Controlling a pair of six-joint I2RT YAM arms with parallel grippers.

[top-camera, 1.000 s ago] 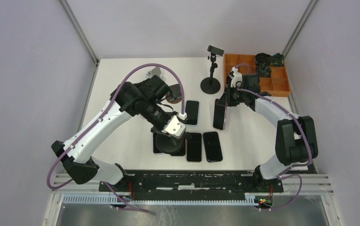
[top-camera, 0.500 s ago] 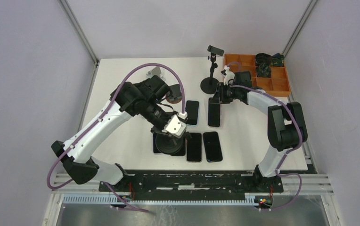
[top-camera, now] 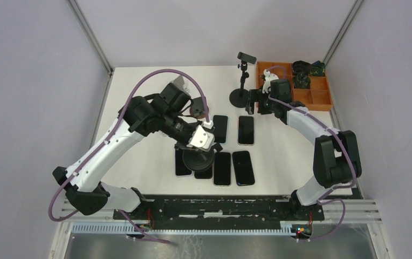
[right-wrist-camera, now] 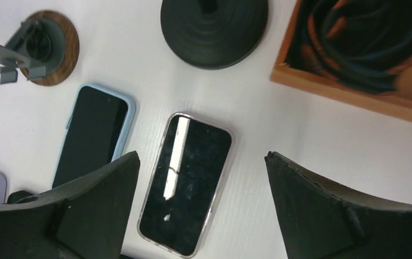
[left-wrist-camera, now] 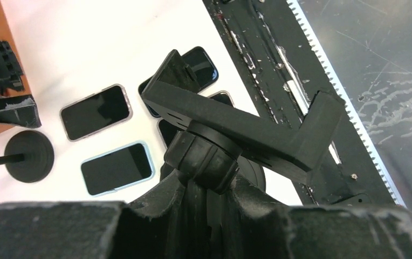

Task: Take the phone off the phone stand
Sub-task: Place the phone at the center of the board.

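Note:
My left gripper is shut on the neck of a black phone stand near the table's front middle. Its L-shaped cradle holds nothing in the left wrist view. A clear-cased black phone lies flat, screen up, on the white table. My right gripper hovers just beyond and above it, open wide, with nothing between its fingers.
Several other phones lie flat nearby: a blue-cased one and a row at the front. A tall stand on a round black base, a wooden-disc stand and an orange tray stand at the back.
My right gripper opened and let the phone go; it now lies flat on the table, and the gripper drew back toward the tray. The left arm shifted slightly with the stand.

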